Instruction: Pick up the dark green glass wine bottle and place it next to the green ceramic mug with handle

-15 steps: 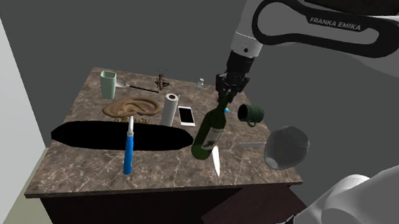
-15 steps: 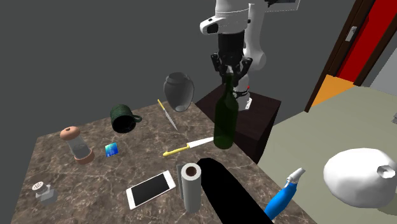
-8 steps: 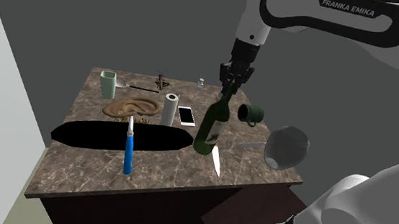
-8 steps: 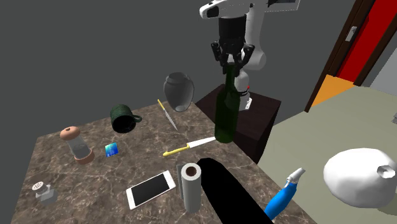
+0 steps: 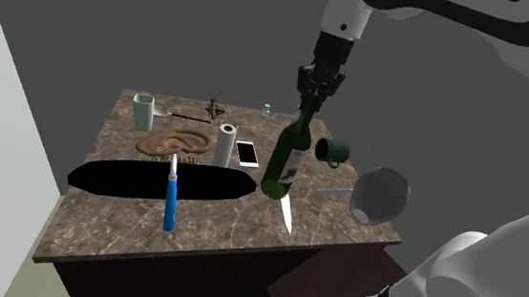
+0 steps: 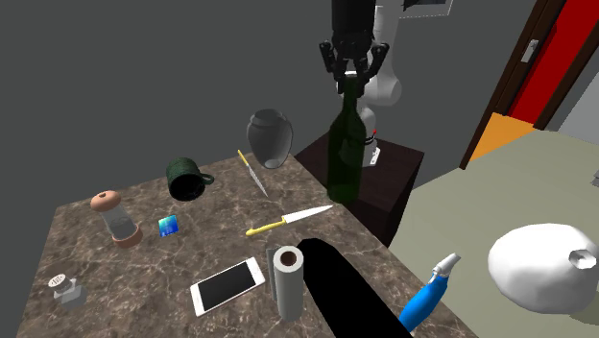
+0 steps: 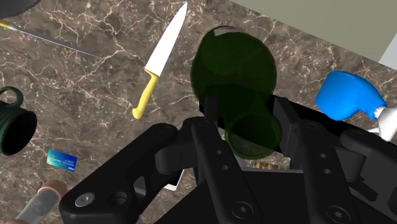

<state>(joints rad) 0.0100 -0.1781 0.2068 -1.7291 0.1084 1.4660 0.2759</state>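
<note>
The dark green wine bottle [image 5: 286, 161] [image 6: 344, 152] [image 7: 234, 71] hangs in the air above the marble counter, tilted a little, its base clear of the surface. My gripper [image 5: 313, 98] [image 6: 349, 84] [image 7: 253, 130] is shut on its neck from above. The green mug with handle [image 5: 331, 151] [image 6: 185, 179] [image 7: 14, 126] lies on its side on the counter, a short way from the bottle, toward the shoulder view's right.
A yellow-handled knife [image 6: 285, 221] [image 7: 160, 60] lies under the bottle. A grey vase [image 5: 380, 194] [image 6: 269, 136], paper towel roll [image 5: 225, 144], phone [image 6: 227, 284], blue spray bottle [image 5: 170, 196] and pale cup [image 5: 143, 111] share the counter [image 5: 219, 221]. A black area [image 5: 160, 178] cuts across it.
The gripper has risen with the bottle clamped by the neck. The bottle has left the counter and now hangs higher. Nothing else has moved.
</note>
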